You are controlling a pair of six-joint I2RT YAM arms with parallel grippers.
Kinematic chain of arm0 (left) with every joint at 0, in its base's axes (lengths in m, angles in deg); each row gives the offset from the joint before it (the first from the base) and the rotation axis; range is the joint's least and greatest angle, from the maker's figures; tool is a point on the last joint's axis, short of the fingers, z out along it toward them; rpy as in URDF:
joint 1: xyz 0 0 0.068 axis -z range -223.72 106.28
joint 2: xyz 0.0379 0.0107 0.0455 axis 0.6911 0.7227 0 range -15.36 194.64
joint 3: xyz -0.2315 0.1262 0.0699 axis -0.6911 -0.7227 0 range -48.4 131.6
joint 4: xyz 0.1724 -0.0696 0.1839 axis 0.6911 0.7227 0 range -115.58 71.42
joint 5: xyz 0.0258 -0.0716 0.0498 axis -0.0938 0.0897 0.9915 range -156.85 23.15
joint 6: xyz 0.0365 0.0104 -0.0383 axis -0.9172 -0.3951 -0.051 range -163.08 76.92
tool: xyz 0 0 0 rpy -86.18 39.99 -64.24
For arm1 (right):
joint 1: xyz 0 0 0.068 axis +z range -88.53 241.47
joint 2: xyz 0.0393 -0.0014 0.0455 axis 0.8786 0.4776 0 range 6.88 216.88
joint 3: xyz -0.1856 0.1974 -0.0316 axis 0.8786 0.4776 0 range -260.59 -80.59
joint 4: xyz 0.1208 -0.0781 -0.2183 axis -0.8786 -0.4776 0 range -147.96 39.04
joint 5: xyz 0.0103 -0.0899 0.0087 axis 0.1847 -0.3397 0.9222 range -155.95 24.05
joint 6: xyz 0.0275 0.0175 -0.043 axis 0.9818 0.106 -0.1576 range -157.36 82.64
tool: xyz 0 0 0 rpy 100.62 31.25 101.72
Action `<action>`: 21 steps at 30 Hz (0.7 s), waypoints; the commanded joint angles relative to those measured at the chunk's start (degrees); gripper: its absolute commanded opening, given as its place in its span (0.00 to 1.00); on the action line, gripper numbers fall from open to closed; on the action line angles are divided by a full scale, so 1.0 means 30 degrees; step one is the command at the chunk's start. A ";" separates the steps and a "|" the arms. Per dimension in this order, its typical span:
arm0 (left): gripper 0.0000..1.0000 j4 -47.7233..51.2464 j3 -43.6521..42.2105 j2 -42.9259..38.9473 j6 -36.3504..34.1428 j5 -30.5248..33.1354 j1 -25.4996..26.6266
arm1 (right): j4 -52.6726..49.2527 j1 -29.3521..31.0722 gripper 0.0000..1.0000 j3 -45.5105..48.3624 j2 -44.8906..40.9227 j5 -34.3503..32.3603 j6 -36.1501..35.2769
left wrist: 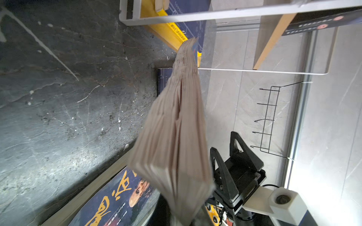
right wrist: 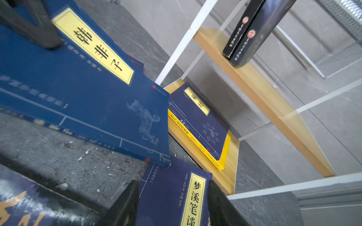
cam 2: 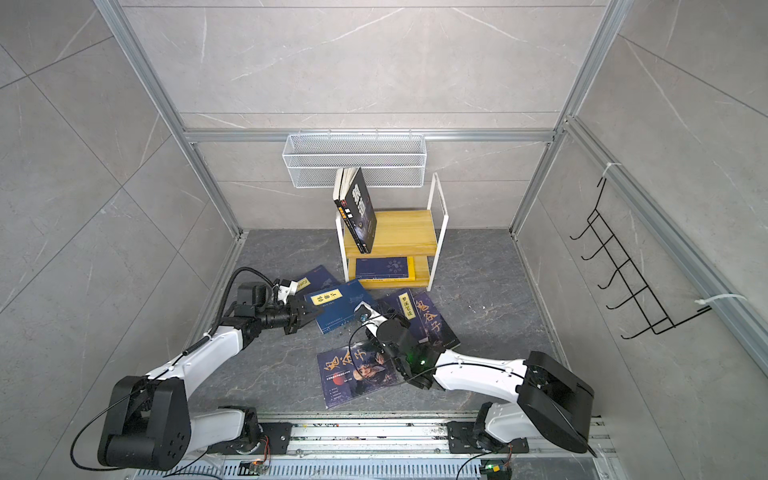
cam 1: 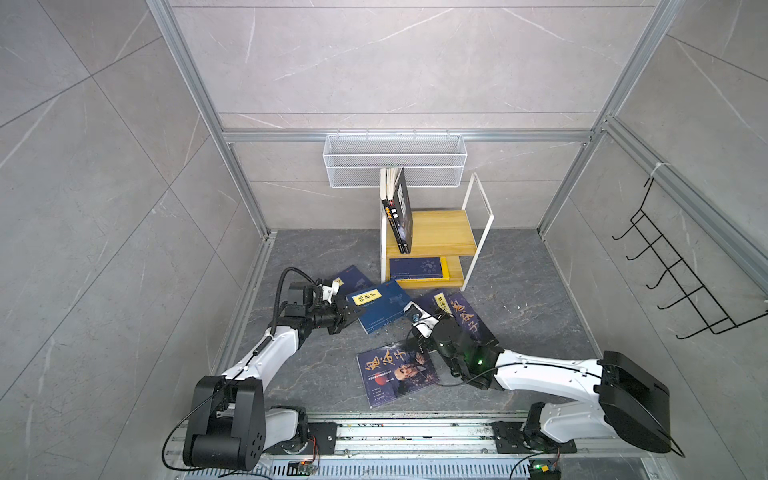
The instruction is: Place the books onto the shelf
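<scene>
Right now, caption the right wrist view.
Open right gripper above a navy yellow-labelled paperback; another lies on the yellow wooden shelf's lower board.

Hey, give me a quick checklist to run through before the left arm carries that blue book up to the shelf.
1. Left hand shut on the blue book: ok.
2. Book closed: not ok; its pages fan apart in the left wrist view.
3. Right hand free: ok; it is open and holds nothing.
4. Room on the shelf's top board: ok; two black books lean at one end and the rest is bare.
5. Book's far edge lifted clear: cannot tell.
</scene>
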 commanded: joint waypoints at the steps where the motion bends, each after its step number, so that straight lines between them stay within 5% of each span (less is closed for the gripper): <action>1: 0.00 -0.0653 0.0970 -0.0775 -0.0208 -0.2381 -0.0379 | 0.1512 0.0833 0.60 0.0964 -0.1028 -0.0019 -0.2785; 12: 0.00 -0.0761 0.1385 -0.0401 0.0354 -0.4046 -0.0605 | 1.0227 0.2346 0.63 0.2787 0.1774 -0.1025 -1.0815; 21: 0.00 -0.0762 0.1428 -0.0088 0.0271 -0.4946 0.0125 | 1.3778 0.2590 0.60 0.1874 0.5072 -0.2449 -1.3623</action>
